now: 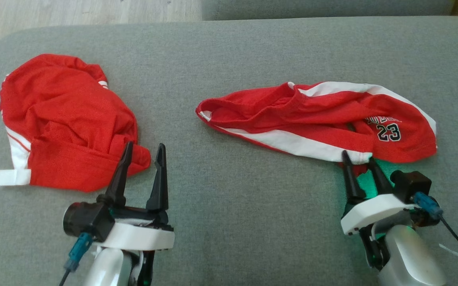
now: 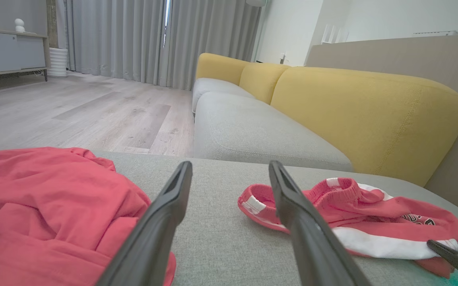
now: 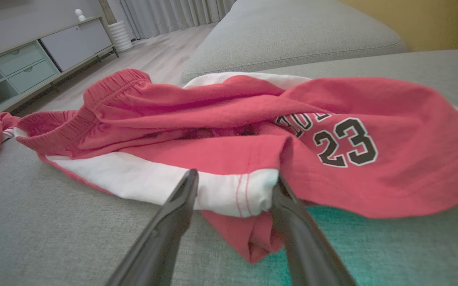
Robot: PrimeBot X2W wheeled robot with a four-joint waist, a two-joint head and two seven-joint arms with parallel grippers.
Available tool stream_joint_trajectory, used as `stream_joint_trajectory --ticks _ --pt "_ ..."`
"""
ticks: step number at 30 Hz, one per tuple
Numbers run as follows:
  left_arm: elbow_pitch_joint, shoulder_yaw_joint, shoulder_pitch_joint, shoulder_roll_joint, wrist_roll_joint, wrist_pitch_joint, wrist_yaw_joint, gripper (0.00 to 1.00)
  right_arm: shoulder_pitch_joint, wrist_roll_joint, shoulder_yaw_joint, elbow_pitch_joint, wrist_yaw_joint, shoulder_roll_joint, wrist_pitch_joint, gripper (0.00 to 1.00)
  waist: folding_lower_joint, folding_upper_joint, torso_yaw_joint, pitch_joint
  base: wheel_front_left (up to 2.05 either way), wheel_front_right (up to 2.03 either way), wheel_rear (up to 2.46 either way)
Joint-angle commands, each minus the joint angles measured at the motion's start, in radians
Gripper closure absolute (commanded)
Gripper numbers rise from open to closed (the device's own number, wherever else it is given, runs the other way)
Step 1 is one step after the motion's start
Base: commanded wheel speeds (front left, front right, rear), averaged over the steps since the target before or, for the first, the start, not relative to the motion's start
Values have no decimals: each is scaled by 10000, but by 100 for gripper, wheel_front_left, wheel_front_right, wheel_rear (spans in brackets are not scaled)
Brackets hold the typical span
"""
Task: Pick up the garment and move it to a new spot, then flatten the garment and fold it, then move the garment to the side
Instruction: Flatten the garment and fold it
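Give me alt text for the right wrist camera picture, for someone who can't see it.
The right gripper has its two dark fingers either side of the white hem of crumpled red shorts numbered 23, on a grey cushion. Behind are a wooden floor, a pale cabinet and curtains.

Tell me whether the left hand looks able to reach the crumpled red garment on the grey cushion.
Probably yes. The left hand stands open right at the near corner of the crumpled red garment, and nothing lies between them on the grey cushion.
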Motion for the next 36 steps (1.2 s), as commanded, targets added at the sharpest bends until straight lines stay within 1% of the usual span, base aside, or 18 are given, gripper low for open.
stream_joint_trajectory --ticks 1,7,11,14,16,18,21,23,25,29,34,35,36 --pt "-261 279 -331 16 16 -80 10 0 -314 52 295 -258 67 -15 -108 100 -1 0 -20 -15 0 0 0" --pt "-227 336 -333 16 27 -80 41 0 -311 -62 384 -278 67 -15 -108 100 -1 0 -106 -104 0 0 0" --pt "-223 376 -286 16 46 -80 53 0 -183 -245 123 -516 67 -14 -109 100 -1 0 -214 -235 0 0 0" --pt "-253 410 -252 16 103 -80 46 0 37 -479 -304 -734 67 -14 -109 100 -1 0 -340 -341 0 0 0" --pt "-269 419 -252 16 152 -80 26 0 221 -765 -773 -820 67 -14 -103 100 -1 0 -439 -395 0 0 0" --pt "-289 410 -270 16 205 -80 -1 0 387 -997 -1206 -912 67 -14 43 100 -1 0 -556 -421 0 0 0" --pt "-259 248 -333 16 356 -80 -74 0 519 -1123 -1490 -1109 67 -14 329 100 -1 0 -749 -381 0 0 0" --pt "-113 -81 -433 24 665 -80 -163 0 545 -1097 -1487 -1252 67 -14 451 100 -1 0 -860 -311 0 0 0" --pt "114 -602 -623 180 1048 -80 -249 0 530 -1063 -1435 -1380 67 -14 509 100 -1 0 -961 -212 0 0 0" --pt "651 -1765 -1214 679 1710 -80 -320 0 470 -900 -1185 -1524 67 -14 499 100 -1 0 -1150 11 0 0 0" --pt "1783 -3420 -2302 1506 2673 -80 -333 0 350 -740 -903 -1496 67 -14 427 100 -1 0 -1367 260 0 0 0" --pt "2025 -3695 -2541 1626 2834 -80 -334 0 322 -711 -866 -1485 67 -14 413 100 -1 0 -1408 307 0 0 0" --pt "2025 -3695 -2541 1626 2834 -80 -334 0 322 -711 -866 -1485 67 -14 413 100 -1 0 -1408 307 0 0 0"
